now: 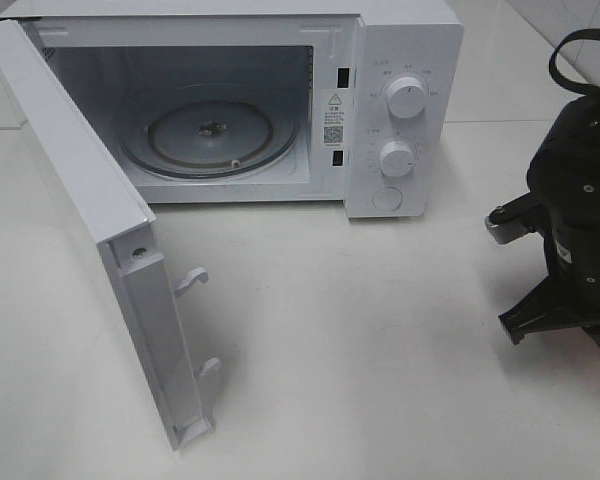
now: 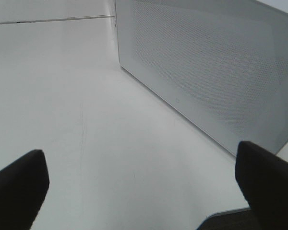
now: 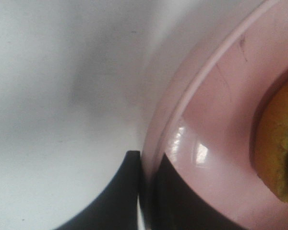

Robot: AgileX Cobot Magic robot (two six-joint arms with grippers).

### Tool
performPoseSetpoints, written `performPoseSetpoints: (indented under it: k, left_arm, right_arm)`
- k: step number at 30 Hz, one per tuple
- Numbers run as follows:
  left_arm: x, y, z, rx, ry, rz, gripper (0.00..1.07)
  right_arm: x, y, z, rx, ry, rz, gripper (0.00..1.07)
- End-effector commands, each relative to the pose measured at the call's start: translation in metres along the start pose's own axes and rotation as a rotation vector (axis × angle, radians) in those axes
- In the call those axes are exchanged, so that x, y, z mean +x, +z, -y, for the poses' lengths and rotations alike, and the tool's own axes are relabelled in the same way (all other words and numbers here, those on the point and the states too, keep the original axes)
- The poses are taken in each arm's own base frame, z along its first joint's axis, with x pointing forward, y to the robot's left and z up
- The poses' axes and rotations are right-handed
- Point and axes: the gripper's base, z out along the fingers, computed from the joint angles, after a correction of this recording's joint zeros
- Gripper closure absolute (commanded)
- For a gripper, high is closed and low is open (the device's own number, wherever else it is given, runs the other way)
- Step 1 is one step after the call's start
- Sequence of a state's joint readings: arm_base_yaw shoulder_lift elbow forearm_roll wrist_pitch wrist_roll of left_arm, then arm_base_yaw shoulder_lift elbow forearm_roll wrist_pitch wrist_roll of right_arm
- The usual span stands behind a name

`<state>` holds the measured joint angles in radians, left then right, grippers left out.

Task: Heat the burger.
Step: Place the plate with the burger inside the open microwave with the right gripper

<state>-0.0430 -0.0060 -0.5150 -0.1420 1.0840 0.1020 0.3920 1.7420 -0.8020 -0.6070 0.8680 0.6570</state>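
A white microwave stands in the upper half of the overhead frame on a white table. Its door is swung wide open toward the lower left. The glass turntable lies bare inside, and two round knobs sit on the panel to its right. The black right arm hangs low at the right edge.

From the left wrist, the left gripper hovers over the table with its dark fingers spread wide and holding nothing, near the door's mesh face.

From the right wrist, the right gripper is pinched tight on the rim of a pink plate. The burger rests on that plate, with only the edge of its golden bun showing.
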Motion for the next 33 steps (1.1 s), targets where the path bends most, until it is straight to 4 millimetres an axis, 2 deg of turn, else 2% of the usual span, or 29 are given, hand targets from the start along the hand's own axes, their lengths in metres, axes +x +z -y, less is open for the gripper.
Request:
performPoseSetpoints:
  k: [1, 11, 19, 28, 33]
  left_arm:
    - [0.001, -0.003, 0.0, -0.003, 0.002, 0.036, 0.09]
    - [0.001, -0.003, 0.0, -0.003, 0.002, 0.036, 0.09]
    - [0.001, -0.003, 0.0, -0.003, 0.002, 0.036, 0.09]
    - [0.001, -0.003, 0.0, -0.003, 0.002, 0.036, 0.09]
    - [0.001, -0.003, 0.0, -0.003, 0.002, 0.036, 0.09]
  right_arm:
    - [0.01, -0.006, 0.006, 0.081, -0.021, 0.001, 1.07]
    - [0.028, -0.023, 0.001, 0.088, -0.073, 0.053, 1.07]
    - [0.057, -0.033, -0.005, 0.097, -0.142, 0.089, 1.07]
    - [0.078, -0.048, -0.008, 0.093, -0.185, 0.166, 1.07]
    - [0.091, -0.06, -0.016, 0.101, -0.257, 0.23, 1.07]
